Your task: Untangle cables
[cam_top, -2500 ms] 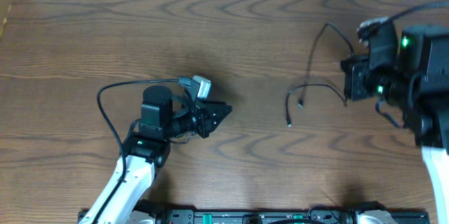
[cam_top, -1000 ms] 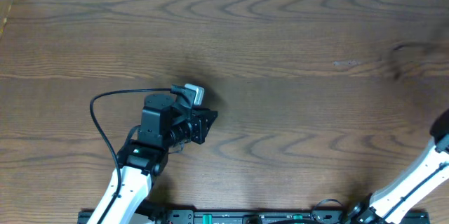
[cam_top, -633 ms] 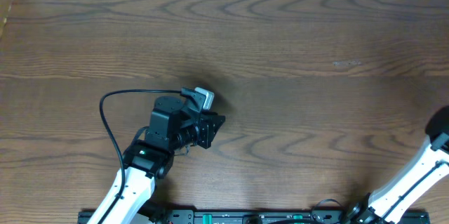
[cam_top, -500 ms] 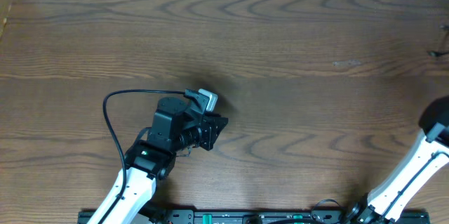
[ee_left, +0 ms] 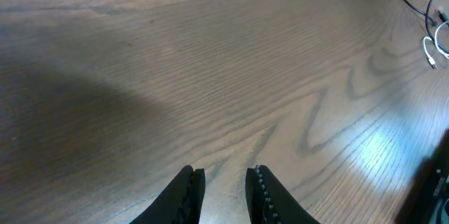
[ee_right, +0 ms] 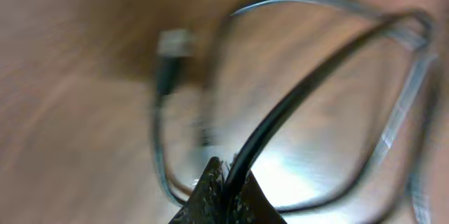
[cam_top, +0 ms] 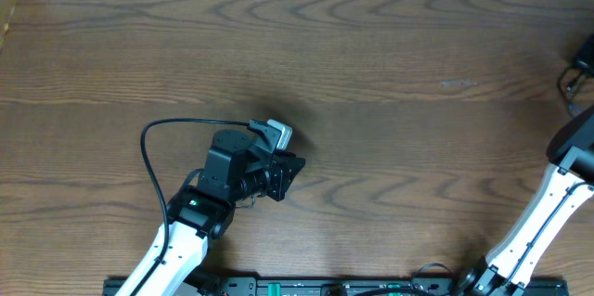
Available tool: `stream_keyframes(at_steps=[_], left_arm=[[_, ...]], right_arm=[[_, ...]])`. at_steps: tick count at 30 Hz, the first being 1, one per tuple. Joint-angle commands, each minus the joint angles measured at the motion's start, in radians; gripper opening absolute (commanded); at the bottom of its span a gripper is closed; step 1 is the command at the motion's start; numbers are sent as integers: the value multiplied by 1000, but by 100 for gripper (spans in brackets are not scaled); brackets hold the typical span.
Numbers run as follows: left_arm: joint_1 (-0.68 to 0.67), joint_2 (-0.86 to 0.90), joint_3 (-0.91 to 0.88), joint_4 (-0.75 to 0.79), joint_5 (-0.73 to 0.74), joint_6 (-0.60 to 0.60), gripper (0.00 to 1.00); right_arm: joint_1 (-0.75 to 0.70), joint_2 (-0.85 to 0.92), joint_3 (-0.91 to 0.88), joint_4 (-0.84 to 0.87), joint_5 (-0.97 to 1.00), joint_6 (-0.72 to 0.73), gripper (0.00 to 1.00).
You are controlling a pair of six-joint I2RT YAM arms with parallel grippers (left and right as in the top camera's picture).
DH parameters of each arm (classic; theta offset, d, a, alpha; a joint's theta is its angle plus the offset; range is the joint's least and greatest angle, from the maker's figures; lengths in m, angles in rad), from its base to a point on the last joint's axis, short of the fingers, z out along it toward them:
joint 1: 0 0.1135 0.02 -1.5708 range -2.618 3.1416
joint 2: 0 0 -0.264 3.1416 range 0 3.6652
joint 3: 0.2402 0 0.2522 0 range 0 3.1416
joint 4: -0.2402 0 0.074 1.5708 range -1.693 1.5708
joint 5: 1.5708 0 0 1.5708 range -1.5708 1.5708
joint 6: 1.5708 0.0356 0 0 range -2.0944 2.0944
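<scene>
Cables point(cam_top: 568, 81) sit at the far right edge of the tabletop point(cam_top: 371, 45) in the overhead view, where only a small dark loop shows beside the right arm. The right wrist view is badly blurred. It does show the right gripper point(ee_right: 224, 192) with its jaws pinched tight on the black cable point(ee_right: 295, 104), which rises from the fingertips. A paler strand point(ee_right: 410, 104) curves around it, and a small plug point(ee_right: 170, 43) hangs at upper left. Whether that paler strand is the white cable cannot be told there.

The left gripper point(ee_left: 224, 185) hovers well above bare wood near the middle of the tabletop, well apart from the bundle. Its jaws stand narrowly apart with nothing between them. In its own view the white cable point(ee_left: 428, 52) and a black cord appear only in the far upper right corner.

Several things could go wrong from here. With one gripper holding and nothing pinning the other cord, a pull would likely drag both cables along together and draw the loops tighter rather than free them. The cord is thin, so it could slide through the pinch if tugged. The plug could snag inside a loop. Working this close to the edge also risks the bundle going off the tabletop, out of the left gripper's reach.
</scene>
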Motion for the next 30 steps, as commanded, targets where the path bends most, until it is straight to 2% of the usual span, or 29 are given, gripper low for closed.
stream_keyframes(at_steps=[1, 12, 16, 21, 24, 30], left_arm=[[-3, -6, 7, 0, -13, 14, 25], [-3, -6, 7, 12, -13, 14, 25], [-3, -6, 7, 11, -13, 13, 25], [-3, -6, 7, 11, -13, 13, 25], [-3, -6, 7, 11, -13, 1, 25], [-3, -6, 7, 11, -12, -15, 25]], right_arm=[[-37, -53, 22, -10, 205, 37, 1], [-68, -53, 22, 1, 125, 54, 1], [-66, -53, 22, 34, -57, -22, 1], [-54, -53, 22, 55, -83, -5, 1], [-45, -53, 22, 106, -109, 2, 1], [-15, -53, 22, 284, -285, 2, 1]])
